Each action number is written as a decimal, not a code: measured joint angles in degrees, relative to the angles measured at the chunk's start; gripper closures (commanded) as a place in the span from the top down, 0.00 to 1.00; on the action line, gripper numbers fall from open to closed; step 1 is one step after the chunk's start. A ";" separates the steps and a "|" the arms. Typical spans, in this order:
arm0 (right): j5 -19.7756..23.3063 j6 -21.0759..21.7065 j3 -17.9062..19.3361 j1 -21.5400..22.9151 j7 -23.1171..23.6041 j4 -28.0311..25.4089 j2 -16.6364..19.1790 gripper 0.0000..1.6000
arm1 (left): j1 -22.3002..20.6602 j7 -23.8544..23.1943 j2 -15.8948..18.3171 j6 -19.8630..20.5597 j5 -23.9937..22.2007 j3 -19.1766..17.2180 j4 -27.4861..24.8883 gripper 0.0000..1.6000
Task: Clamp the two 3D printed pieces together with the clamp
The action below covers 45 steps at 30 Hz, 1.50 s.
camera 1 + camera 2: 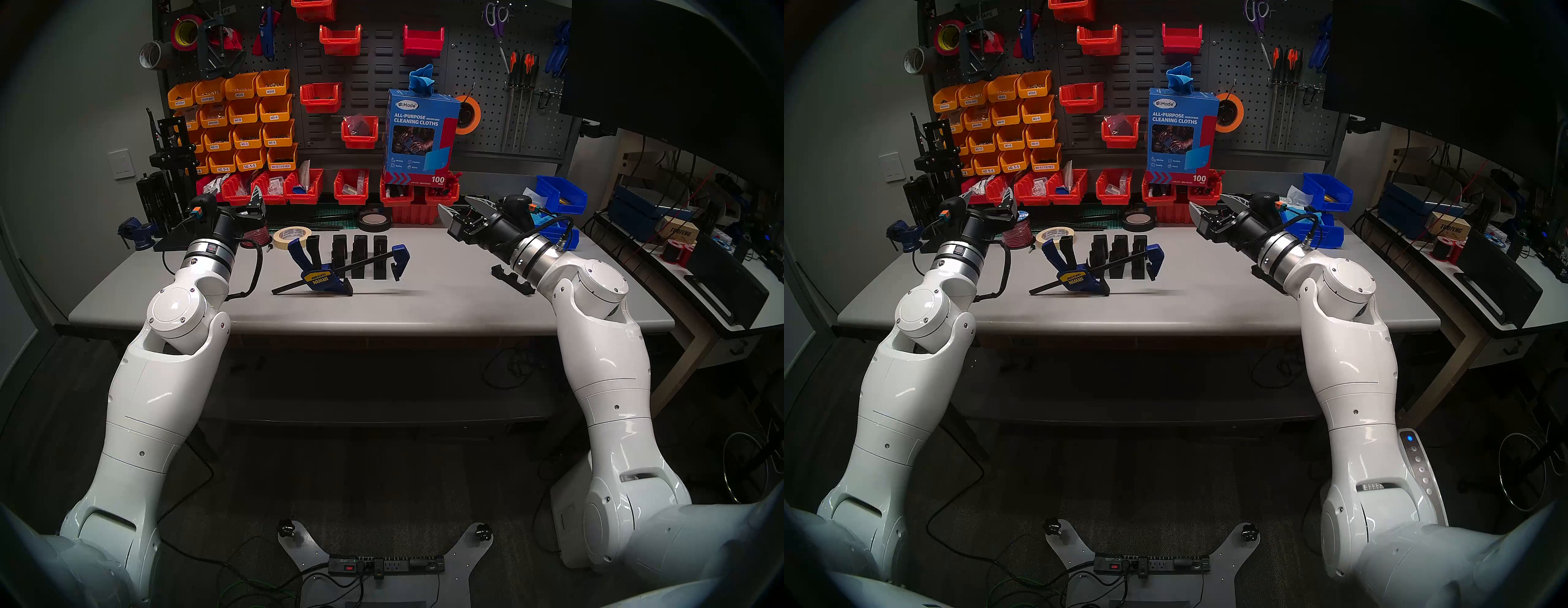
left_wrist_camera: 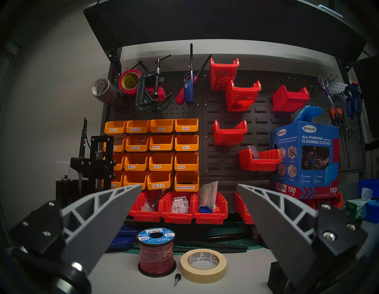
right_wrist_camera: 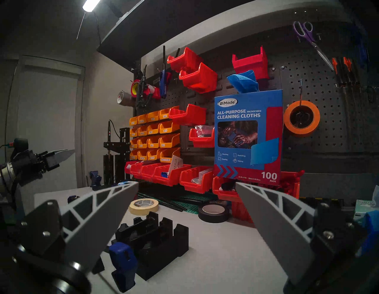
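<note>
Both grippers stand wide and empty: the left gripper [image 1: 250, 203] hangs above the counter's [image 1: 424, 310] left rear part, angled a little upward toward the pegboard, and the right gripper [image 1: 464, 208] hangs over the right rear part, turned toward the middle. Neither touches anything.

Near the middle of the counter the clamp [image 1: 335, 271] sits with its trigger body and yellow label low on the left and its thin black bar rising to the right, running across the front of the two 3D printed pieces [image 1: 359, 257]. Those pieces stand as a black block of three chunky teeth. The clamp lies in front of the block, so the block is not between the jaws; from the right wrist view the near blue jaw shows close to the black plastic. A separate small black comb-like part [image 1: 513, 280] lies on the counter under the right forearm, well apart from the clamp.

My reading is that the clamp is not yet set around the pieces, with both arms clear, so the clamping is still to be done. That calls for setting the jaws around the pieces, then one gripper steadying the clamp body while the other squeezes the trigger until the jaws bite
</note>
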 measured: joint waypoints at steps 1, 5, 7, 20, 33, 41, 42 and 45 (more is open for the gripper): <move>0.11 0.49 -0.08 0.44 0.91 0.62 0.34 1.00 | 0.00 0.00 0.00 0.00 0.00 0.00 0.00 1.00; 0.60 1.94 -0.40 1.96 3.84 3.06 1.32 1.00 | 0.00 0.00 0.00 0.00 0.00 0.00 0.00 1.00; 0.97 2.71 -0.57 2.83 5.21 4.51 1.64 1.00 | 0.00 0.00 0.00 0.01 0.00 0.00 0.00 1.00; 1.92 5.54 -3.14 7.24 9.95 11.65 1.96 1.00 | 0.01 0.00 0.00 0.02 0.00 0.01 0.01 1.00; 2.23 7.47 -6.53 10.50 14.78 16.47 1.74 1.00 | 0.01 0.00 0.00 0.02 0.00 0.01 0.01 1.00; 2.26 8.40 -8.46 12.78 18.59 19.77 2.36 1.00 | 0.02 0.00 0.00 0.02 0.00 0.01 0.01 1.00; 2.26 8.48 -8.60 13.00 18.90 20.18 2.43 1.00 | 0.02 0.00 0.00 0.02 0.00 0.01 0.01 1.00; 2.25 8.57 -8.80 13.43 19.45 21.03 2.52 1.00 | 0.02 0.00 0.00 0.02 0.00 0.01 0.01 1.00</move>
